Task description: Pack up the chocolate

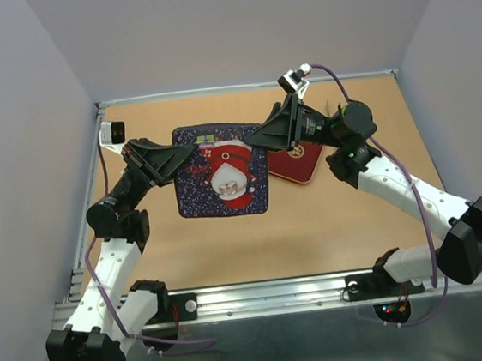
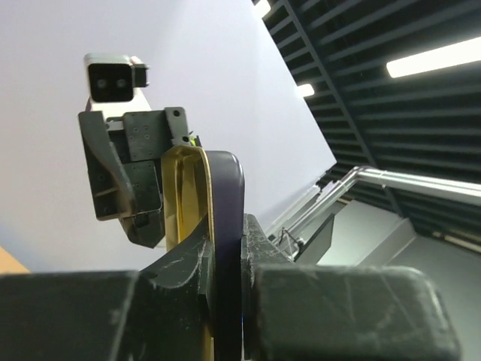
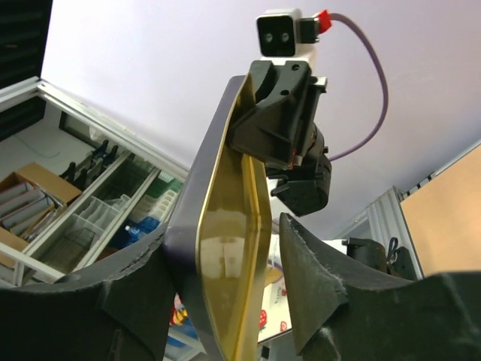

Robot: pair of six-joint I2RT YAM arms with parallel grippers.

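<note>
A dark blue square tin lid [image 1: 220,170] with a Santa picture is held tilted above the table between both arms. My left gripper [image 1: 181,163] is shut on the lid's left rim; in the left wrist view the two fingers [image 2: 267,248] clamp the dark rim [image 2: 225,195]. My right gripper [image 1: 260,138] is at the lid's right edge and stands open. In the right wrist view the lid's dark outside [image 3: 225,256] leans on one finger [image 3: 143,271], with a gap to the other [image 3: 301,256]. The chocolate is out of view.
A red tray [image 1: 297,162] lies on the brown table [image 1: 332,223], partly under the lid's right edge and my right gripper. A metal rail [image 1: 270,294] runs along the near edge. Grey walls close in the table at the back and both sides.
</note>
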